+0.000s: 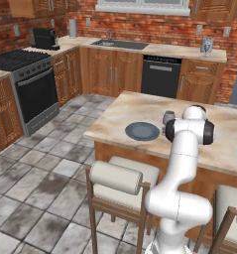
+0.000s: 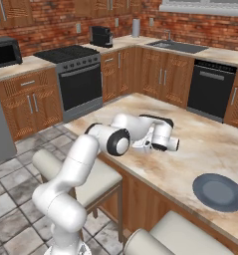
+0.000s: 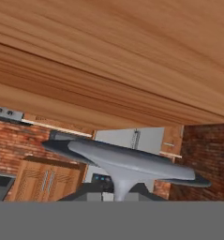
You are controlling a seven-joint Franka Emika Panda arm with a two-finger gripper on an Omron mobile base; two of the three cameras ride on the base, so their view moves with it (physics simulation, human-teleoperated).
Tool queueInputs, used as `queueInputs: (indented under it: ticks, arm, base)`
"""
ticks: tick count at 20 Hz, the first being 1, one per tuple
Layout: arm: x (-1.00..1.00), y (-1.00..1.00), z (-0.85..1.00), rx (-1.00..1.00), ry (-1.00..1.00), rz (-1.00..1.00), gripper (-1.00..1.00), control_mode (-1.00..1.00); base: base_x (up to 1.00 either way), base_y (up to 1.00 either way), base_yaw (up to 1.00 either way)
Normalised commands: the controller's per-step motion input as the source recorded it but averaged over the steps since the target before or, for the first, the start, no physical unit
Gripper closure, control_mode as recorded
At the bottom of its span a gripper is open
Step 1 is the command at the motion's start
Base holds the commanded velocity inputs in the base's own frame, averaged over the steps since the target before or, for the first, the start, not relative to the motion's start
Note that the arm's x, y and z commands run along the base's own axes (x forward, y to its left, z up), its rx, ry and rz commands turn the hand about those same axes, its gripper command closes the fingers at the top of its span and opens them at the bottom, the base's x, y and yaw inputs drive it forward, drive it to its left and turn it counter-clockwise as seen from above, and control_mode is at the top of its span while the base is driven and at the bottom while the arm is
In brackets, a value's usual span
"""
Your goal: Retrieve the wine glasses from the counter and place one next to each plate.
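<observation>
A: How far along?

B: About halfway, judging by the layout. Found one wine glass upright on the island tabletop, just beside the plate nearer the stove. Spotted the second wine glass well apart from it, on the counter by the brick wall, not yet fetched. Saw nothing beside the other plate.

A: And the gripper?

B: Sat low over the tabletop, right at the first glass. In the hand view, saw the stem and the round foot from the side, close up. Could not tell whether clamped on the stem or loose around it; too little of the jaws visible.

A: Left to do?

B: Probably freeing this glass, then a trip to the counter for the second one and a spot beside the bare plate.
</observation>
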Motion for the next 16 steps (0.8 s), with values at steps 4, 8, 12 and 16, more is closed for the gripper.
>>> queueInputs:
  ticks: [4,8,12,16]
  arm:
    - [0.0,0.0,-0.24,0.0,-0.03,0.01,1.0,-1.0]
    - [0.0,0.0,-0.29,0.0,-0.02,0.01,-1.0,-1.0]
    - [0.0,0.0,-0.04,0.0,0.0,0.0,-1.0,-1.0]
    - [0.0,0.0,0.0,0.0,0.04,0.0,-1.0,-1.0]
  base:
    - [0.0,0.0,0.0]
    - [0.0,0.0,0.0]
    - [0.0,0.0,0.0]
    - [0.0,0.0,0.0]
